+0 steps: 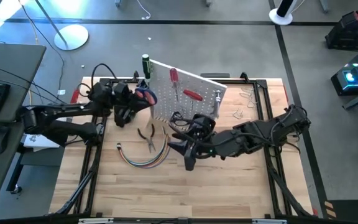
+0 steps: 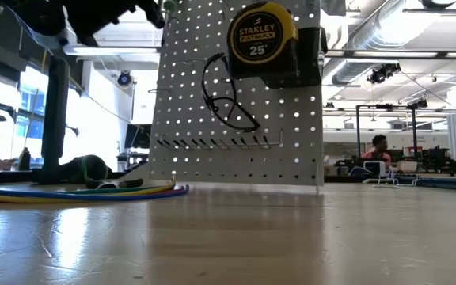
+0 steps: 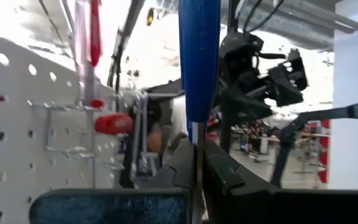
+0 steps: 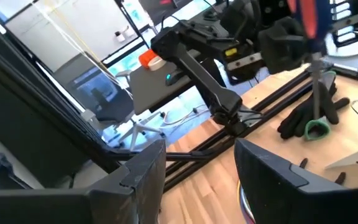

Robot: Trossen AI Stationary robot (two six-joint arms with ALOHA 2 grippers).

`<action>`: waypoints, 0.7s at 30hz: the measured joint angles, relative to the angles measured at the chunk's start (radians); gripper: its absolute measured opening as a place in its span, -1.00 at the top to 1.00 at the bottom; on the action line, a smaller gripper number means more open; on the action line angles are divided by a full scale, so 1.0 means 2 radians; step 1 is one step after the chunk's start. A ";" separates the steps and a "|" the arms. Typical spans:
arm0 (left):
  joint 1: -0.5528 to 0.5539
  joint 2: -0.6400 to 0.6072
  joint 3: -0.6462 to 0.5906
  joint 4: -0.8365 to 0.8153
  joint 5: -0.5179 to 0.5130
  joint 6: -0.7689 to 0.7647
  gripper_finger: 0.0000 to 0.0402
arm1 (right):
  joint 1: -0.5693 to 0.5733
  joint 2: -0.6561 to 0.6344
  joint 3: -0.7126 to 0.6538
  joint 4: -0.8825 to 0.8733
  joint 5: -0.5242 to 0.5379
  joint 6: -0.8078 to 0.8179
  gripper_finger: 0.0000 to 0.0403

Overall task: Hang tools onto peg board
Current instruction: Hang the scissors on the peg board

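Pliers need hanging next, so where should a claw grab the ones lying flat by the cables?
From straight above: the pliers lie flat on the table, so nothing fits beneath. Pinch across the narrow middle where the two arms meet, not the splayed ends. The open right claw is free and close; keep clear of the cable bundle beside them.

The white peg board (image 1: pixel 188 93) stands on the wooden counter (image 1: pixel 229 186), carrying red-handled tools. The left claw (image 1: pixel 143 96) holds a blue-and-red tool at its left edge. Black pliers (image 1: pixel 146 137) and coloured cables (image 1: pixel 143 158) lie in front.
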State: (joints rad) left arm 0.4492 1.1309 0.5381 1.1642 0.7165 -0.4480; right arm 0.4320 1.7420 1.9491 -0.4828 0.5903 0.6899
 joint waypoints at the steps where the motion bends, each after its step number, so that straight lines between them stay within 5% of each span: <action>1: -0.001 -0.011 0.000 -0.019 0.005 -0.002 0.99 | 0.000 0.000 0.000 0.000 0.000 0.008 0.08; 21: -0.109 -0.163 0.000 -0.250 -0.062 0.046 0.99 | -0.039 0.061 0.000 0.059 -0.056 -0.009 0.08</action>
State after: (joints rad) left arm 0.2314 0.8055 0.5388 0.6644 0.5926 -0.3569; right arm 0.3537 1.8633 1.9491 -0.3657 0.4788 0.6729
